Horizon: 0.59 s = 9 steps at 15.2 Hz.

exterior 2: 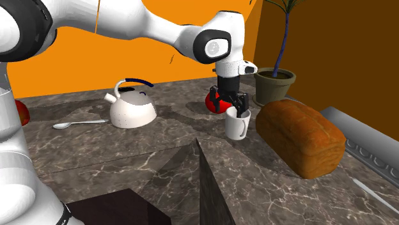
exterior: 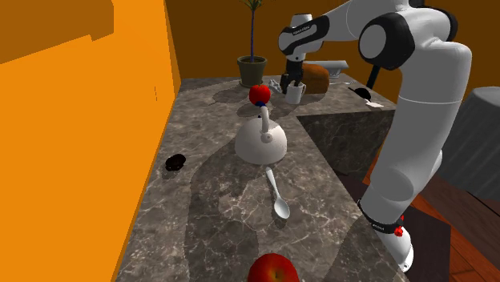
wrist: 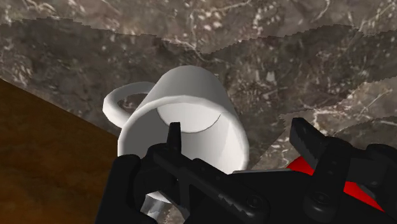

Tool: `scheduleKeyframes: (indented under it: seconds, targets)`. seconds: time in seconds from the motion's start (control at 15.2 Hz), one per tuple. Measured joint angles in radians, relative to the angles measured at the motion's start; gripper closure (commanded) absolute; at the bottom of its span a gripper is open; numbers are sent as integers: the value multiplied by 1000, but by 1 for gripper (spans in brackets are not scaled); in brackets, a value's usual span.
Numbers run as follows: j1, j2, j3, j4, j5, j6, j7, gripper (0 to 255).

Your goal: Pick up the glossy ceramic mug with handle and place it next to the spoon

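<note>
The white mug stands upright on the dark marble counter, handle to one side, between a red apple and a brown loaf. My black gripper hangs straight down over its rim, open. In the wrist view the mug lies right under the gripper: one fingertip points into the mug's mouth and the other is outside the wall, neither pressing it. The spoon lies nearer the stand, beyond a white kettle. In the shoulder view the gripper covers the top of the mug.
A potted plant stands behind the mug at the counter's back. A second red apple sits at the counter's near end, and a small black object lies by the orange wall. The marble counter turns a corner beside the arm.
</note>
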Motion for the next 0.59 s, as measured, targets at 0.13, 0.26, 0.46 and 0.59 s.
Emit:
scheduleKeyframes:
  seconds: [0.13, 0.26, 0.46, 0.59]
  targets:
    - [-1, 4, 0, -2, 2, 6, -1, 0]
    - [-1, 6, 0, -1, 2, 7, -2, 0]
    - [-1, 6, 0, -1, 2, 8, -2, 255]
    - [-1, 6, 0, -1, 2, 8, -2, 255]
